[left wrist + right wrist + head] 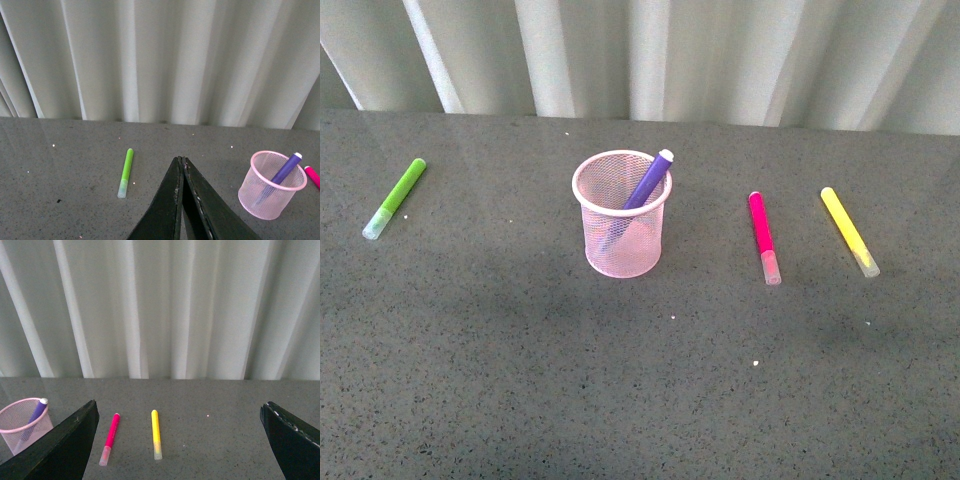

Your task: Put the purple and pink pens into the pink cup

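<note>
Pink wire mesh forms the cup [620,250], which is round, slightly tapered toward its base and finished with a solid rim. It stands upright on the grey speckled table [620,390], near the middle of the front view. The purple pen [650,180] is already inside it, tilted, leaning on the far right part of the rim with its pale end poking above. The pink pen [762,232] is not yet in the cup. It lies flat on the table to the cup's right, well apart from it, with its magenta body pointing away from the robot and its translucent cap nearer. Further right lies a yellow marker [848,230], at a slight angle to the pink pen. Far off to the left lies a lime green marker [396,198]. A pale pleated curtain [670,60] closes off the back.

Neither arm shows in the front view. In the left wrist view the left gripper [181,160] has its dark fingers pressed together with nothing between them, aimed at the bare table between the green marker and the cup. In the right wrist view the right gripper [180,405] has its fingers spread wide and empty — the pink pen and yellow marker lie on the table ahead, framed between them.
</note>
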`<state>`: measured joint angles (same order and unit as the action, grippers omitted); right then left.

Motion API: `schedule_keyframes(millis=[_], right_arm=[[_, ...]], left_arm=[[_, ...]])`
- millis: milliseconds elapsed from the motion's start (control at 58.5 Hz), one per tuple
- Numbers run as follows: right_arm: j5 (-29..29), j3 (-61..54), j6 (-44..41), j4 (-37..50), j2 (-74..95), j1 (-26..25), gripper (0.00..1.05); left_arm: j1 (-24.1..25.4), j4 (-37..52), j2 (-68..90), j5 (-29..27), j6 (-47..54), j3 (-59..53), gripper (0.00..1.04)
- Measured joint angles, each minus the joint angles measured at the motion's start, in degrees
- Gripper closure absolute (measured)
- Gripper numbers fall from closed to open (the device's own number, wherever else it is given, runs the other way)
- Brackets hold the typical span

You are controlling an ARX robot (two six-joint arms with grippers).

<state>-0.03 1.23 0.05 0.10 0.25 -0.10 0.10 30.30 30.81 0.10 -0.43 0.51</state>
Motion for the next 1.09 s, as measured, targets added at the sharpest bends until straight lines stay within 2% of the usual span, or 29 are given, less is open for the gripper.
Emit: schedule_keyframes(millis=[428, 941, 1026, 1095], right_arm=[[-0.02, 0.0, 0.0, 0.0, 0.0, 0.0, 0.07], [-0.02, 0.0, 0.0, 0.0, 0.0, 0.0, 0.07], [0.0, 0.0, 0.0, 0.0, 0.0, 0.0, 0.07], [0.0, 0.0, 0.0, 0.0, 0.0, 0.0, 0.07]], left_arm=[[0.0, -11.96, -12.66, -0.09, 0.0, 0.0, 1.01], [0.0, -20.37, -21.09, -0.09, 0.0, 0.0, 1.01], [0.0, -29.05, -27.76, -0.07, 0.0, 0.02, 1.01], [0.0, -29.94, -30.16, -0.09, 0.0, 0.02, 1.01]])
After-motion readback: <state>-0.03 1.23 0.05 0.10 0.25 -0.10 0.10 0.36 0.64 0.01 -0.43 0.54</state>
